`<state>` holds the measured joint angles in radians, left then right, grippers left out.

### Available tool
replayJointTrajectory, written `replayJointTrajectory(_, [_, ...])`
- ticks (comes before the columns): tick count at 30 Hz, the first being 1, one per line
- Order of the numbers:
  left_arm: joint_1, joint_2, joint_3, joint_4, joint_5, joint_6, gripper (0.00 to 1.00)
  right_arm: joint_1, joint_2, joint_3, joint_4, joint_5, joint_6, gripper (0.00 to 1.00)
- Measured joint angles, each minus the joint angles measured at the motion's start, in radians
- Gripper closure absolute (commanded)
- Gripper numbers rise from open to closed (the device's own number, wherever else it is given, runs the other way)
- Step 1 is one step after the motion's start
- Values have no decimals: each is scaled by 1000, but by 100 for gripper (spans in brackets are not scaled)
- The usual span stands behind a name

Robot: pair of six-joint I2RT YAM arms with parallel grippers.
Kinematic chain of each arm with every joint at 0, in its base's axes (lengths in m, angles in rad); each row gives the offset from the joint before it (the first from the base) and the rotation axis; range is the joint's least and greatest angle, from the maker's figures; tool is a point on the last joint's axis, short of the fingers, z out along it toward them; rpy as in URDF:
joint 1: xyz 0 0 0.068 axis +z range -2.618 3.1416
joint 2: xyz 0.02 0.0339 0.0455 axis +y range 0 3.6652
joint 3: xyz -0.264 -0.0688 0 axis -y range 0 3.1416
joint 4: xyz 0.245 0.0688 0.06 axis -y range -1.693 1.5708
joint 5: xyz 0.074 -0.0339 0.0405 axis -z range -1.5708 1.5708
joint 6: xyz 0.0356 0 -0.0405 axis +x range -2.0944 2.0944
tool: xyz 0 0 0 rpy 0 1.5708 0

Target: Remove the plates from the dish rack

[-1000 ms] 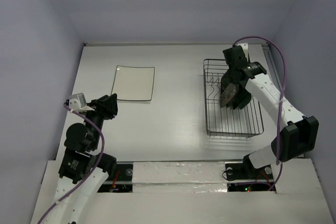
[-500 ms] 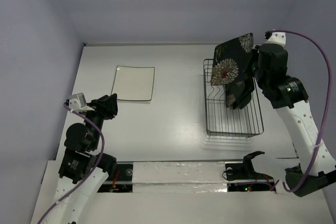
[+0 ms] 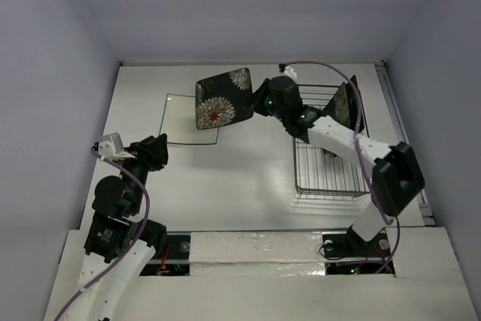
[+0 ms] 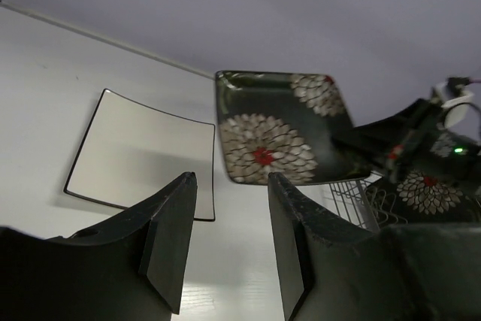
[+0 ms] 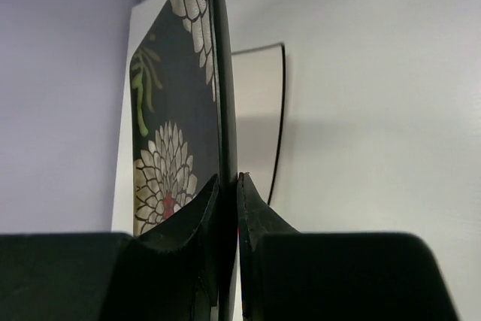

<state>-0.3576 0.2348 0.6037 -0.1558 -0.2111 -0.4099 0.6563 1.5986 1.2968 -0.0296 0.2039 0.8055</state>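
While the right gripper (image 5: 227,186) pinches its edge tight, the black flowered plate (image 3: 223,98) hangs tilted in the air over the table (image 3: 248,167). From above, one corner overlaps the far right corner of the white plate (image 3: 188,122), which lies flat. The dish rack (image 3: 334,186) sits well off to the right, another dark plate (image 3: 343,104) standing upright at its far end. Nearer me, the left gripper (image 4: 229,208) hovers with fingers spread, holding nothing.

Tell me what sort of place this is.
Probably a robotics lab test cell, not a kitchen: white table boxed by plain lilac walls, two bolted robot arms, dark wire dish rack and black flowered square plate.
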Motion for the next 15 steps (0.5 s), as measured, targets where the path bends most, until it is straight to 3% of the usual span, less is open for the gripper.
replayJointTrajectory(15, [8,10,0,0,0,0,60,101,471,222,127,50,257,100])
